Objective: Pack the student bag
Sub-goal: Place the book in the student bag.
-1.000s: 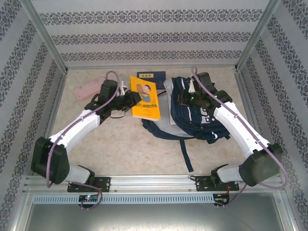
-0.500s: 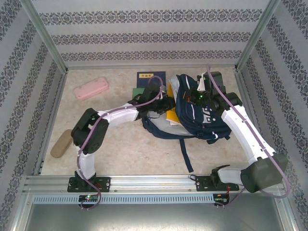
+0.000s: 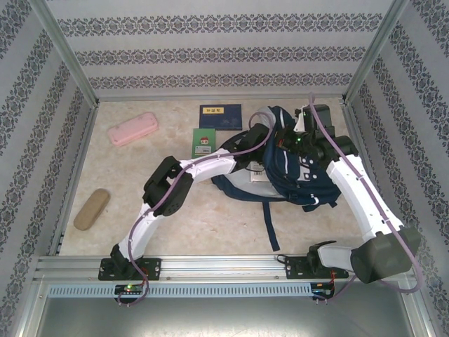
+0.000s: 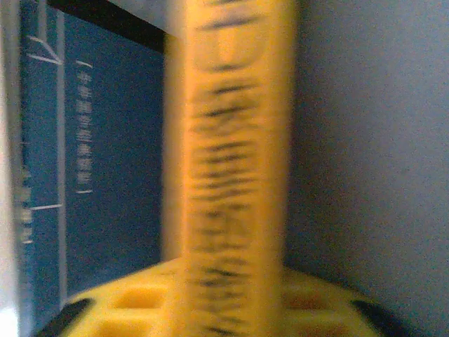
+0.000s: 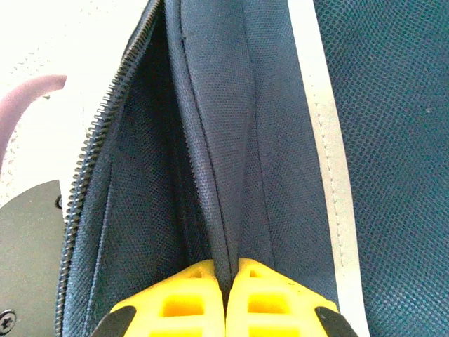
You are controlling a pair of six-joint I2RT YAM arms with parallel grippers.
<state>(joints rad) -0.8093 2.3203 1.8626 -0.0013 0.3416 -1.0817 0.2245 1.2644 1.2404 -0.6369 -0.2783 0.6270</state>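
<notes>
The navy student bag (image 3: 298,179) lies on the far right of the table (image 3: 210,217), in front of the right arm, with one dark strap (image 3: 269,225) trailing toward the near edge. The right gripper (image 3: 298,140) is at the bag's upper edge. In the right wrist view, the right gripper's (image 5: 228,277) yellow fingers are pinched tight on a fold of the bag's navy fabric (image 5: 393,140). An open zipper (image 5: 105,126) runs up the left of that view and a white stripe (image 5: 326,154) up the right.

The left arm stretches across the table from the left, its left gripper (image 3: 257,137) at the bag's mouth. In the left wrist view, a blurred yellow book (image 4: 228,140) stands on edge between the left gripper's (image 4: 224,309) yellow fingers. The blur makes it impossible to say whether the fingers clamp the book or stand loose around it. A blue cover (image 4: 105,175) with white lettering lies just beside the yellow book on its left.

Left of the bag, a small green book (image 3: 204,140) lies on the table near a navy booklet (image 3: 220,116) at the far edge. A pink pencil case (image 3: 133,128) lies toward the far left corner. A tan oblong case (image 3: 92,208) lies well apart from the rest, near the left wall.
</notes>
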